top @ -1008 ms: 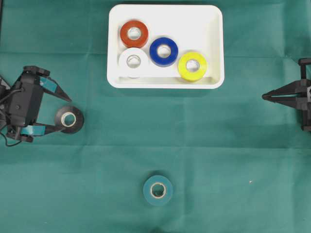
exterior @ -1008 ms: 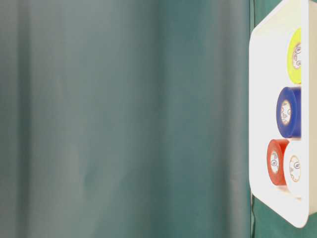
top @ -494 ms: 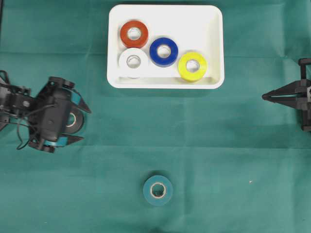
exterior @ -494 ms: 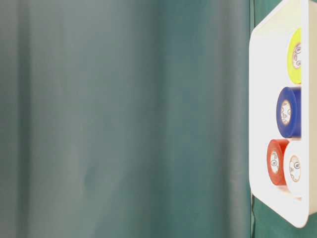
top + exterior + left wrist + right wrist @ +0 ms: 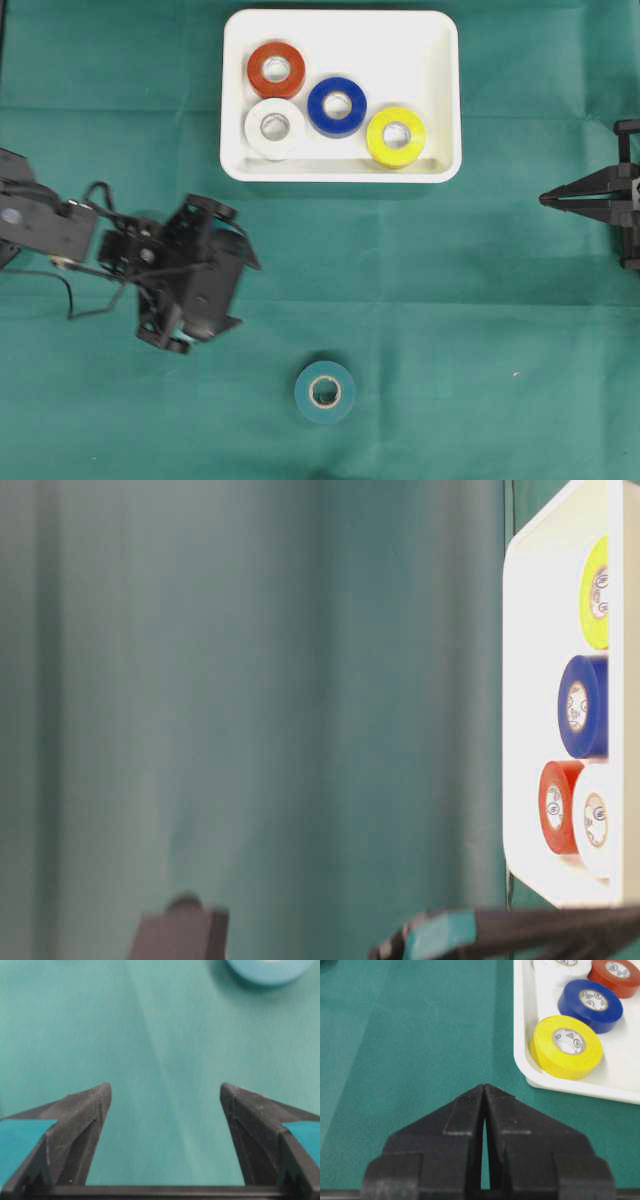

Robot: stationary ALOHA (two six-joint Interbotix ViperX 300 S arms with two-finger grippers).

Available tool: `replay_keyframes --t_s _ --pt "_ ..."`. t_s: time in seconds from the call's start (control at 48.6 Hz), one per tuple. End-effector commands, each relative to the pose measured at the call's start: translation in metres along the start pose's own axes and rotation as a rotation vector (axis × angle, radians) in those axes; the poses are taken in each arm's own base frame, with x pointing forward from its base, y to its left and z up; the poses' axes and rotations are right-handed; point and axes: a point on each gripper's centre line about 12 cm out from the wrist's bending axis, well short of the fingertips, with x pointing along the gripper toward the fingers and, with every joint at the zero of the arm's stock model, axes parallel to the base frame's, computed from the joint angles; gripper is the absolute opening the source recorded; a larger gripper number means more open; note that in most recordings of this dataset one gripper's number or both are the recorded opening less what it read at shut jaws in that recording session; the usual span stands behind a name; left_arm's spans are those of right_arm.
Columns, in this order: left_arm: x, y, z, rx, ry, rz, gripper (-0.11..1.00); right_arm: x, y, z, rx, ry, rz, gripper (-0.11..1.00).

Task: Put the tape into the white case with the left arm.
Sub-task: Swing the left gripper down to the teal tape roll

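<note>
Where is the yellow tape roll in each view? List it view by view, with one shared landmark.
Overhead: the yellow tape roll lies at the lower right inside the white case.
Table-level: at the far right edge, upper part.
Left wrist: not in it.
Right wrist: right of centre, in the case's near corner.
Shared landmark: the blue roll beside it.
</note>
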Motion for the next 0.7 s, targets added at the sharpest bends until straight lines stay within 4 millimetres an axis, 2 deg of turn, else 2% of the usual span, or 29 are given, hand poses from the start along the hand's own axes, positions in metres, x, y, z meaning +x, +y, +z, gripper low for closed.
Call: replay_keyframes --t_s 0.0,0.329,0.679 --pt "0.005 -0.005 0.026 0.015 -0.051 -0.01 0.87 0.001 0.0 0.005 -0.002 -0.012 0.0 -0.09" --pt "0.044 -0.019 0.067 0.034 -0.074 -0.037 0.87 0.001 0.0 0.005 -0.001 -0.012 -0.001 -0.09" --pt "0.08 -0.021 0.087 -0.036 -0.011 -0.048 0.87 0.0 0.0 0.002 -0.002 -0.02 0.001 -0.09"
